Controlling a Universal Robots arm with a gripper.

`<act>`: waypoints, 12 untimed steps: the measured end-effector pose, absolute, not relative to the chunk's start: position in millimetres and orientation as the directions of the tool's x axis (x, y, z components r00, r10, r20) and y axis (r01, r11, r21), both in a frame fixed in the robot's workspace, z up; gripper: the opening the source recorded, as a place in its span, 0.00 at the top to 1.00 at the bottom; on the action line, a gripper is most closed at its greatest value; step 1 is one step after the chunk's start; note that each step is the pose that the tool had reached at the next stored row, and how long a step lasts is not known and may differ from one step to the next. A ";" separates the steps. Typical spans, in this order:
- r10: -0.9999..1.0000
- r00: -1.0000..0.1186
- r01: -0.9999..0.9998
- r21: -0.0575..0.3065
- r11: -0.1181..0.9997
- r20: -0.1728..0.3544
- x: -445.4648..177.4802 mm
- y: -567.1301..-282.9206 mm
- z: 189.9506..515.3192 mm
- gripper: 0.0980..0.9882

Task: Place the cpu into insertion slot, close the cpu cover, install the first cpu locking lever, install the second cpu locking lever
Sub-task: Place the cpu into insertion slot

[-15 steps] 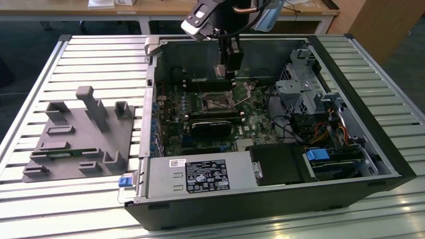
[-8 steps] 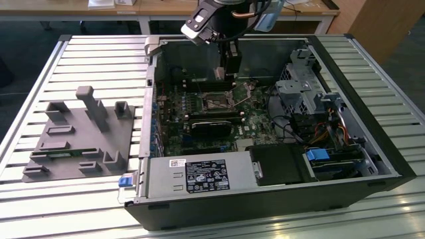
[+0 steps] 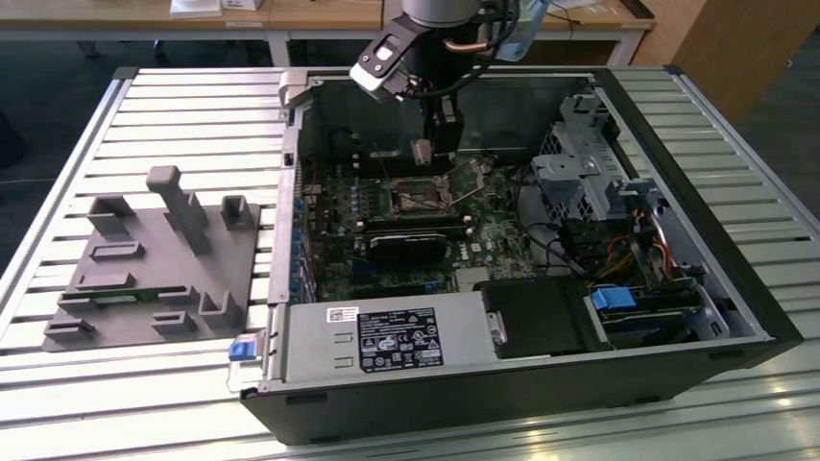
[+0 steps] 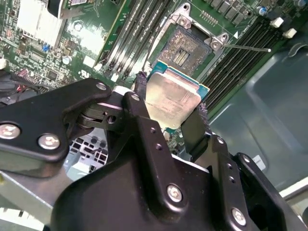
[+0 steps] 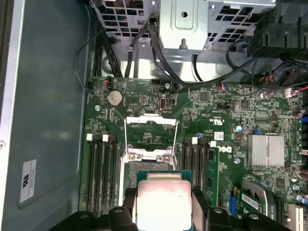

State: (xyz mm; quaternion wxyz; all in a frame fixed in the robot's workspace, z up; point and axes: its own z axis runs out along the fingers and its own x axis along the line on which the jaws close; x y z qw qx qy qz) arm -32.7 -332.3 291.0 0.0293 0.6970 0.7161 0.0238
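- Your claw [image 4: 171, 94] is closed on the cpu [image 4: 174, 100]: two matte black fingers [image 4: 141, 89] pinch it by opposite edges.
- The cpu is a thin flat square. Its top is a dull silver-grey metal plate with rounded corners, and a green-blue rim shows around that plate.
- It sits between the fingertips with its metal face toward both wrist cameras, held off the board and not seated.
- The slot [image 4: 186, 47] lies open just beyond the cpu. It is a square socket with a dark, finely grained centre and silvery brackets at its corners, set in a glossy green board [image 5: 226, 120].
- In the first wrist view the cpu hides one edge of the slot.
- The cover [image 5: 150, 118], a thin silvery frame with a large square window, is swung back off the slot.
- Long narrow black memory slots [image 5: 101, 168] flank the socket on both sides.
- In the exterior view your arm [image 3: 423, 58] stands over the open black case [image 3: 513, 403], which lies on a ribbed metal table [image 3: 129, 403].
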 end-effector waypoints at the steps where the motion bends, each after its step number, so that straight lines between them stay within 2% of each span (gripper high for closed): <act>1: 1.000 -0.027 0.997 0.075 0.027 -0.009 -32.8 -332.3 290.1 0.51; 12: 1.000 -0.027 0.997 0.075 0.027 -0.011 -32.8 -332.3 285.2 0.51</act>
